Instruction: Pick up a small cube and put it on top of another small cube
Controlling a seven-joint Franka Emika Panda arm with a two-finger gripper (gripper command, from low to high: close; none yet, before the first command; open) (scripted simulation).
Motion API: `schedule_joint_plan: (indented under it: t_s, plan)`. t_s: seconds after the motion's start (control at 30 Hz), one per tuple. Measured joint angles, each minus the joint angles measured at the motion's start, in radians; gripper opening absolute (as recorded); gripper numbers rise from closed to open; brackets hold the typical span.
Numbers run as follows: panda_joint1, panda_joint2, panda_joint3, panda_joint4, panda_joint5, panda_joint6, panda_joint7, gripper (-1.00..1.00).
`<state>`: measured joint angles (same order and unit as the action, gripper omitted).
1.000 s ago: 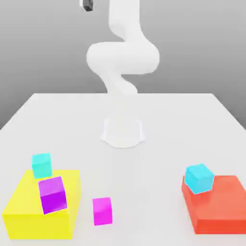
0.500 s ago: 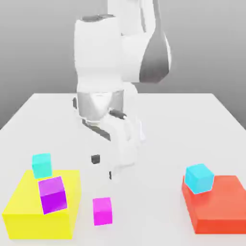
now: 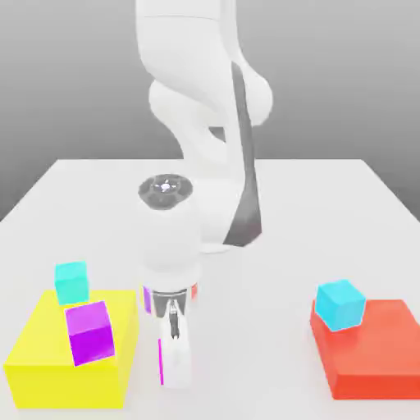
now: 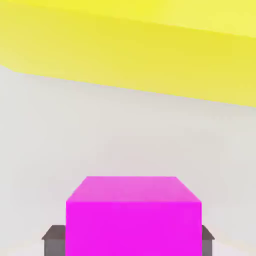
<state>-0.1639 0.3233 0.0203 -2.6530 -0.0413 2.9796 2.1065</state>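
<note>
The magenta cube [image 4: 134, 215] is clamped between the gripper [image 4: 128, 240] fingers [image 4: 54, 240] on the white table [image 3: 271, 279]; the yellow block [image 3: 49, 353] is seen just beside. The cyan cube [image 3: 340, 304] is perched on the red block [image 3: 377, 349].

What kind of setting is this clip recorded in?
A simulated tabletop test scene, not a real room: a plain white table against a flat grey backdrop, a white arm mounted on it, and flat-coloured blocks such as the yellow block and red block.

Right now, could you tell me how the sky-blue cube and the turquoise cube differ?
The sky-blue cube is a bluer cyan; the turquoise cube is greener. The sky-blue cube rests on the red block at the exterior view's right; the turquoise cube sits on the yellow block at its left. Both are small, plain cubes.
</note>
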Motion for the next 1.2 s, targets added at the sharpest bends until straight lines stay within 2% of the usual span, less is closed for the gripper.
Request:
schedule_joint_plan:
  t_s: [0.07,0.27,0.4,0.57,0.93,1.0,1.13,1.17,1.2]
  plan:
    - [0.002,0.009,-0.002,0.001,-0.002,0.007,0.002,-1.00]
    - [-0.010,-0.179,0.020,-0.034,0.025,-0.146,-0.023,-1.00]
    - [0.043,-0.261,0.106,-0.037,0.103,-0.223,-0.207,-1.00]
    - [0.170,-0.352,0.159,-0.035,0.174,-0.311,-0.453,-1.00]
    - [0.386,-0.534,0.269,-0.032,0.168,-0.493,-0.877,-1.00]
    - [0.406,-0.526,0.287,-0.035,0.148,-0.486,-0.912,-1.00]
    - [0.396,-0.413,0.304,-0.054,0.090,-0.359,-0.885,-1.00]
    - [0.395,-0.384,0.304,-0.059,0.078,-0.326,-0.876,1.00]
    - [0.395,-0.384,0.304,-0.059,0.078,-0.326,-0.876,1.00]
